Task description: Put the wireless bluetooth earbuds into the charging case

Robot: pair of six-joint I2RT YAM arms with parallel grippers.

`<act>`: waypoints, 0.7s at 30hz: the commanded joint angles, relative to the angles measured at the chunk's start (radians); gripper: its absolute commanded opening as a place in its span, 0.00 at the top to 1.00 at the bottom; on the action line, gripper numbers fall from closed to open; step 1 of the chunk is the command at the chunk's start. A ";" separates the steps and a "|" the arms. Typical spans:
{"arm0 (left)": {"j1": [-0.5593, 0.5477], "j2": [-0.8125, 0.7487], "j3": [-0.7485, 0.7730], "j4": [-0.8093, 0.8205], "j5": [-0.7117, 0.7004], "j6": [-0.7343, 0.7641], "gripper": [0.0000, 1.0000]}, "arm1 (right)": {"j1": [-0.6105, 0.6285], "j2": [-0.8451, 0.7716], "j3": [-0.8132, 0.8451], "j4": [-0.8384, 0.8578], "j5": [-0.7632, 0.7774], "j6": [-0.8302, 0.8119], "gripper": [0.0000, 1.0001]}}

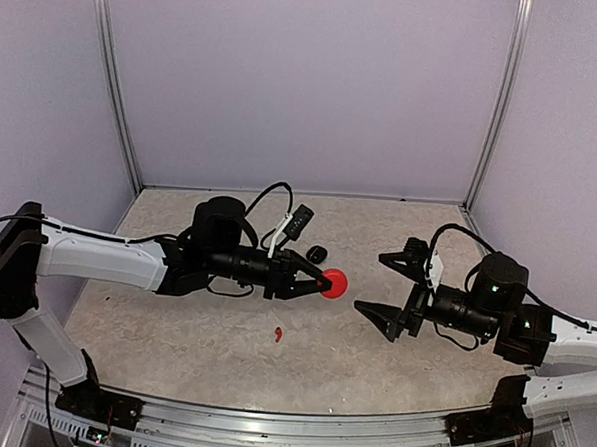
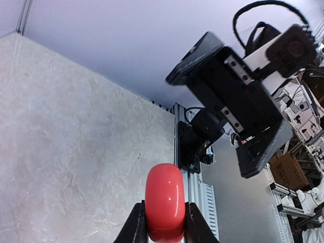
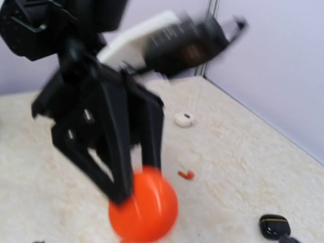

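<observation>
The left tool (image 1: 320, 282) is clamping the red case (image 1: 333, 282), long axis pointing toward 3 o'clock. The red earbud (image 1: 278, 334) is lying on the desk (image 1: 173, 327) at its 7 o'clock. The right tool (image 1: 383, 286) is standing wide open, empty.

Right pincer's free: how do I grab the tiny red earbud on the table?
Probably straight down from above, open right pincer pinching the tiny red plastic earbud across its narrow width: it lies flat on the table, leaving nothing to catch sideways.
</observation>
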 commanded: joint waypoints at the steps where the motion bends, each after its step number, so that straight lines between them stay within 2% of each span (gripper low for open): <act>1: -0.018 -0.127 -0.042 0.161 -0.064 0.089 0.93 | 0.004 -0.029 -0.024 0.067 -0.076 0.071 0.01; 3: -0.035 -0.162 -0.047 0.170 -0.094 0.130 0.93 | 0.004 -0.015 -0.020 0.094 -0.159 0.080 0.02; 6: -0.069 -0.190 -0.045 0.185 -0.110 0.170 0.93 | 0.003 0.024 -0.006 0.147 -0.235 0.124 0.11; 11: -0.126 -0.204 -0.043 0.212 -0.137 0.229 0.93 | 0.004 0.074 0.004 0.271 -0.319 0.158 0.22; 17: -0.162 -0.199 -0.027 0.223 -0.149 0.263 0.92 | 0.004 0.122 0.041 0.334 -0.404 0.193 0.43; 21: -0.167 -0.190 -0.023 0.228 -0.151 0.260 0.92 | 0.004 0.134 0.055 0.343 -0.426 0.202 0.49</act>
